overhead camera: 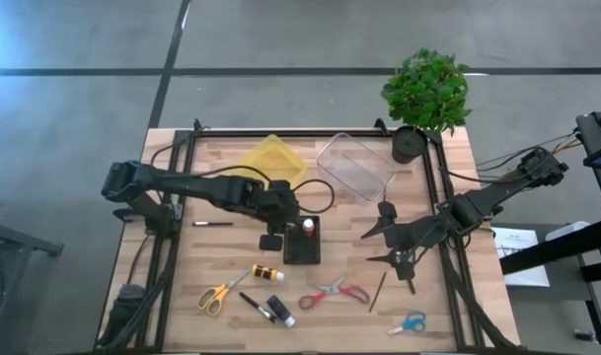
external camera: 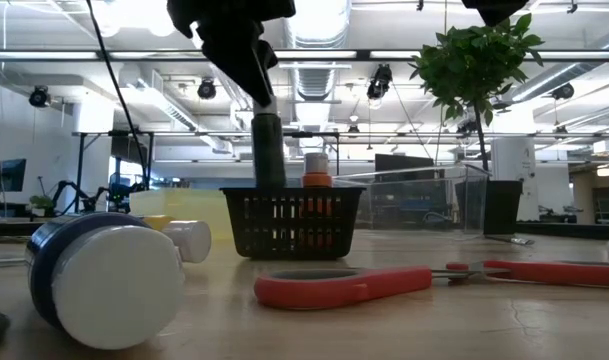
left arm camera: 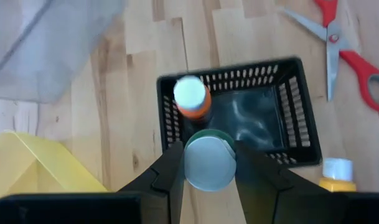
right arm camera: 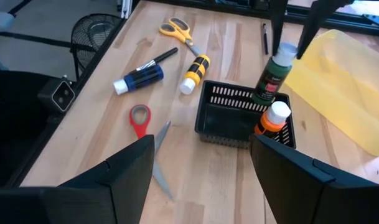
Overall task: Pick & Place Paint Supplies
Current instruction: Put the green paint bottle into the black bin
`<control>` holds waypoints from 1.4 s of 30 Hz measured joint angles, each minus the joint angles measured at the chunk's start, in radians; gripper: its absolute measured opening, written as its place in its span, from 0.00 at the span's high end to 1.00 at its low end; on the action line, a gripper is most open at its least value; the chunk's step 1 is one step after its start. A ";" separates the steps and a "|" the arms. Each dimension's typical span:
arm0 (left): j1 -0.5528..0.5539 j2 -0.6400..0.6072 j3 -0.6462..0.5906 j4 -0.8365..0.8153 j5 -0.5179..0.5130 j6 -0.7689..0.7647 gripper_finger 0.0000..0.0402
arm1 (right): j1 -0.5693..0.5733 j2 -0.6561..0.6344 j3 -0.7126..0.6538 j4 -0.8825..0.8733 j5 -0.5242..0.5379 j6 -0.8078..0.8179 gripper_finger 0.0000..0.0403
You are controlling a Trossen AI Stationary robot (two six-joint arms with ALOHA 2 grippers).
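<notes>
A black mesh basket (overhead camera: 302, 254) stands mid-table with a white-capped orange paint bottle (left arm camera: 190, 96) upright inside it. My left gripper (overhead camera: 273, 235) hangs over the basket's left end, shut on a green paint bottle (right arm camera: 271, 76) with a white cap. In the low view this bottle (external camera: 269, 150) reaches down behind the basket's rim (external camera: 294, 192), beside the orange one. My right gripper (overhead camera: 399, 247) waits open over the table's right part, with nothing between its fingers. My left gripper pinches the green bottle at its white cap (right arm camera: 286, 51) between its two fingers (left arm camera: 170, 168), one on each side. The fingers slant down from above. The bottle hangs a little tilted, its lower end inside the basket; whether it stands on the basket's floor I cannot tell.
On the near half of the table lie yellow scissors (overhead camera: 216, 296), a yellow bottle (overhead camera: 267, 272), a blue bottle (overhead camera: 280, 311), a dark brush (overhead camera: 253, 304), red scissors (overhead camera: 335, 292), a thin brush (overhead camera: 377, 292) and blue scissors (overhead camera: 409, 322). A yellow bin (overhead camera: 270, 163), a clear bin (overhead camera: 354, 166) and a plant (overhead camera: 426, 94) stand at the far side.
</notes>
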 joint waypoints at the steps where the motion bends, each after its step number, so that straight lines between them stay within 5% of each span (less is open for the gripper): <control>1: 0.003 0.000 0.000 0.007 0.002 0.000 0.72 | 0.000 0.000 0.000 0.000 0.000 -0.003 0.35; 42: 0.032 0.104 -0.104 0.161 0.022 0.024 0.72 | 0.000 0.000 -0.006 0.000 -0.007 -0.014 0.35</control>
